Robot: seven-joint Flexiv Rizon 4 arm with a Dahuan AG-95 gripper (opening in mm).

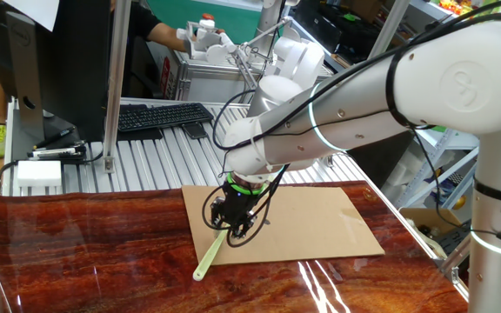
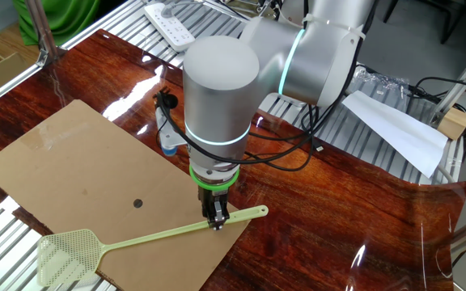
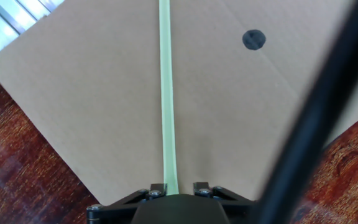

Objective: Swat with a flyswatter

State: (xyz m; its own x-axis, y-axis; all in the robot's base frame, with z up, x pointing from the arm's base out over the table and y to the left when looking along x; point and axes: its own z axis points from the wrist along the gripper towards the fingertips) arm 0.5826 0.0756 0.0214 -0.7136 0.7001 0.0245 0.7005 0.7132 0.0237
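— Across the cardboard sheet (image 2: 79, 170) we see the flyswatter (image 2: 148, 239) lying flat, mesh head past the edge.
— And our gripper (image 2: 216, 223) sits low, fingers open around its handle near the end.

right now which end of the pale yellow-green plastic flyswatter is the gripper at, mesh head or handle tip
The handle-tip end: the gripper sits on the pale yellow-green plastic flyswatter a little short of its tip, while the mesh head lies far off past the brown cardboard sheet edge.

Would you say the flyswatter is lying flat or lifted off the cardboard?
Flat, apparently: the flyswatter lies along the cardboard, with the gripper down at its handle. Whether the fingers have closed: they have not.
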